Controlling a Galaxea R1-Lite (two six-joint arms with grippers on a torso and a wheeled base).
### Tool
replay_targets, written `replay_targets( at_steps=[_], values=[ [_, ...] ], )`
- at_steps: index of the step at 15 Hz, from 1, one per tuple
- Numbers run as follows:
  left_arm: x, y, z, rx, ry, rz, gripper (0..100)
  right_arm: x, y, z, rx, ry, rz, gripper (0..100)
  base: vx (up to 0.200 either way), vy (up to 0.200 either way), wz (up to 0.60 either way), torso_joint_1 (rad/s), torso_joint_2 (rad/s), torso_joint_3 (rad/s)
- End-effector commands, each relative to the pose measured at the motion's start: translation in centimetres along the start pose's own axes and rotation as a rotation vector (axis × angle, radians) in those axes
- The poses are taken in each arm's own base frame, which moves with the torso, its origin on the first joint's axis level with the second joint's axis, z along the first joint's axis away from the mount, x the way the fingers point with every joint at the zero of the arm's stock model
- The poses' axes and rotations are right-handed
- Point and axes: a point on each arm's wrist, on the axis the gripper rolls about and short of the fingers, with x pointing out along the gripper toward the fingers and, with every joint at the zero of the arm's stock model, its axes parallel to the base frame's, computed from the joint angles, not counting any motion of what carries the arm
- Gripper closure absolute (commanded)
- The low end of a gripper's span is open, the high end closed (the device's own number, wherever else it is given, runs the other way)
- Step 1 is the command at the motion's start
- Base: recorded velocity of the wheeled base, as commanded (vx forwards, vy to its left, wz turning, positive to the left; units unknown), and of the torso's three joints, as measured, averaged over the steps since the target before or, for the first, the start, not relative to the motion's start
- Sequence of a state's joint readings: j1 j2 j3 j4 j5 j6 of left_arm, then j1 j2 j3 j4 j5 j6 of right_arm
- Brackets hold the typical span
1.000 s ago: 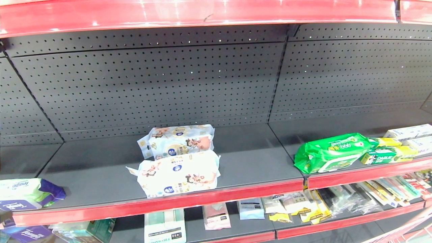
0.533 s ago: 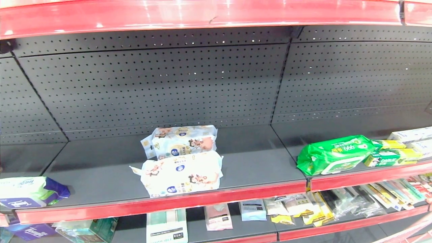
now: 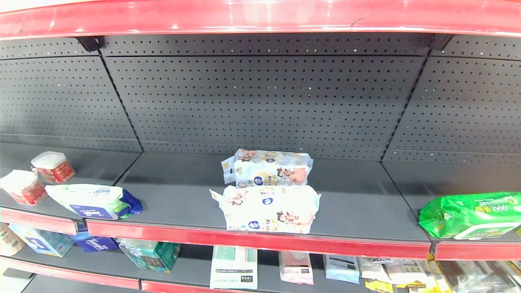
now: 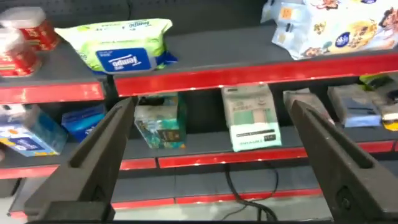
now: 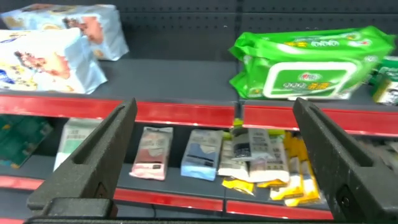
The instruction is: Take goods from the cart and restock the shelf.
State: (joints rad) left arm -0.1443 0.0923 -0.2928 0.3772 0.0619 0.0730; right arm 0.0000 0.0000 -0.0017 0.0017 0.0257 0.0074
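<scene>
Dark grey perforated metal back panels [image 3: 260,97] rise behind flat grey shelf boards [image 3: 175,195] edged with glossy red front strips [image 3: 252,241]; light glints on the top red strip [image 3: 260,16]

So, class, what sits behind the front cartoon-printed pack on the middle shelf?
A second cartoon-printed pack lies flat just behind the front pack, with the perforated back panel beyond. The second pack's near edge is covered, so whether the two touch cannot be seen.

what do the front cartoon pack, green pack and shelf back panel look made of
Front cartoon pack: soft plastic film, probably, faintly glossy, crimped at its ends. Green pack: shiny plastic film with wrinkles catching light, and stiffer white flap. Back panel: likely painted metal, matte grey, evenly perforated.
</scene>
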Motion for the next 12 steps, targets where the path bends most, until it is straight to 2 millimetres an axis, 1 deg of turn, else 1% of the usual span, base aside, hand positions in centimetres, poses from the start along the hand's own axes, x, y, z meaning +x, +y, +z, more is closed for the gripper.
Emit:
replay_targets(
  at_steps=[1,2,4,5,6,8,9,10,12],
  values=[
    [0.1,0.1,0.0,0.003,0.015,0.049,0,0.0,0.0,0.0,0.0,0.002,0.0,0,0.0,0.0,0.0,0.0,0.0,0.0],
    [0.2,0.2,0.1,-0.001,0.021,0.086,0,0.0,0.0,0.0,0.0,0.002,0.0,0,0.0,0.0,0.0,0.0,0.0,0.0],
    [0.5,0.3,0.9,-0.028,0.048,0.098,0,0.0,0.0,0.0,0.0,0.002,0.0,0,0.0,0.0,0.0,0.0,0.0,0.0],
    [0.8,0.3,1.7,-0.076,0.076,0.121,0,0.0,0.0,0.0,0.0,0.002,-0.004,0,0.0,0.0,0.0,0.0,0.0,0.0],
    [1.3,0.1,2.0,-0.103,0.117,0.179,0,0.0,0.0,0.0,0.0,0.001,-0.006,0,0.0,0.0,0.0,0.0,0.0,0.0],
    [1.4,-0.2,1.6,-0.144,0.138,0.276,0,0.0,0.0,0.0,-0.001,0.003,-0.007,0,0.0,0.0,0.0,0.0,0.0,0.0],
    [1.4,-0.2,1.6,-0.146,0.134,0.283,0,0.0,0.0,0.0,-0.001,0.003,-0.007,0,0.0,0.0,0.0,0.0,0.0,0.0],
    [0.5,-0.4,0.7,-0.142,0.062,0.253,0,0.0,0.0,0.0,-0.001,0.001,-0.009,0,0.0,0.0,0.0,0.0,0.0,0.0],
    [0.0,-0.4,0.8,-0.135,0.019,0.193,0,0.0,0.0,0.0,-0.001,0.001,-0.013,0,0.0,0.0,0.0,0.0,0.0,0.0]
  ],
)
